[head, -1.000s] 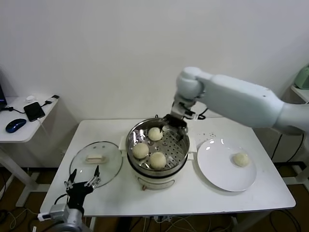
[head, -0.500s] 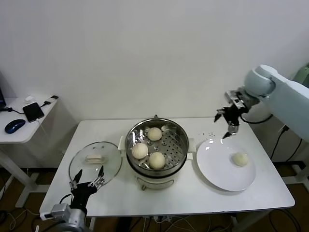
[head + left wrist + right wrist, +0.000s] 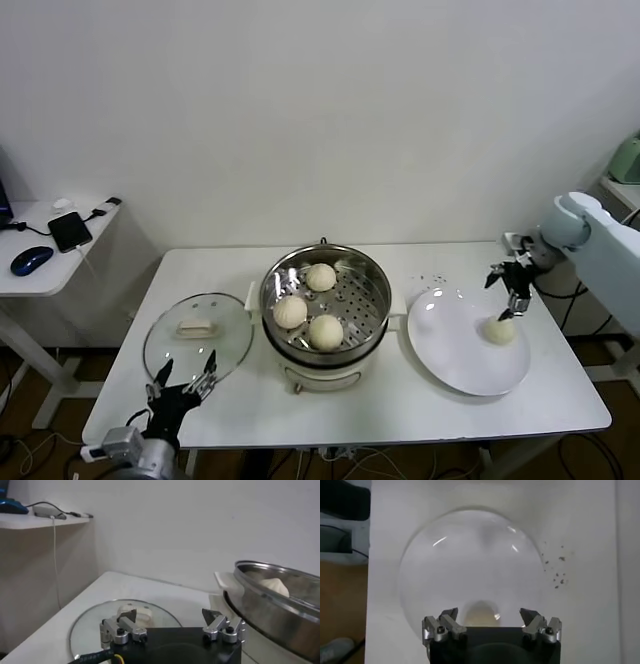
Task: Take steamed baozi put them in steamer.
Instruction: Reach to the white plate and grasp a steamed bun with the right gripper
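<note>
A rectangular white table stands against a plain white wall and serves as the landmark for the rest. On the table's left part lies a round glass lid with a cream handle at its centre, on its right part a flat round white plate, and behind the plate a scatter of small dark specks. Left of the table, a higher white side desk carries a blue computer mouse, a black smartphone and white cables.
</note>
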{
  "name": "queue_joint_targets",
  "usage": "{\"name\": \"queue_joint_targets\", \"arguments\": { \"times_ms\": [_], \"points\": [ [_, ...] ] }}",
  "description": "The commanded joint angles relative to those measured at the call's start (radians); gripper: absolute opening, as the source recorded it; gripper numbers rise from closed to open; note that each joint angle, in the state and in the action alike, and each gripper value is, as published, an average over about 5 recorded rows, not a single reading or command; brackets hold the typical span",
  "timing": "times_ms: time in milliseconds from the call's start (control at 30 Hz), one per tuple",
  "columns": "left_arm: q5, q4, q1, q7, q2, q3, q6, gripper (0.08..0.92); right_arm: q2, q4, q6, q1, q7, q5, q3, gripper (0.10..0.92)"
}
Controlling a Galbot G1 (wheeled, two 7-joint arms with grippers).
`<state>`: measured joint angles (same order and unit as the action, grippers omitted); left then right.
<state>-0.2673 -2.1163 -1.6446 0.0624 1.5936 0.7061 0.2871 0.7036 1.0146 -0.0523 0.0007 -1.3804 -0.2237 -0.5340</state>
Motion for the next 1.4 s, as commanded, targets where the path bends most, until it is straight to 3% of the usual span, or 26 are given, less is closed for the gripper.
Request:
{"name": "queue_joint_targets", "arguments": {
  "times_ms": [33,600,1400],
  "points": [
    [-0.022,0.007,0.000,0.001,-0.002,0.001,0.007,0.823,0.090,-0.152,0.133,-0.100,0.035,-0.151,0.084,0.823],
    [-0.021,0.031,0.007,0.000,-0.003,0.003,0.003,0.823,0.140,-0.234,0.160,-0.108,0.044,-0.304,0.135,0.823],
    [-0.019,0.040,0.009,-0.001,-0.003,0.008,0.002,0.823,0.194,-0.293,0.166,-0.139,0.088,-0.366,0.188,0.823]
  ]
}}
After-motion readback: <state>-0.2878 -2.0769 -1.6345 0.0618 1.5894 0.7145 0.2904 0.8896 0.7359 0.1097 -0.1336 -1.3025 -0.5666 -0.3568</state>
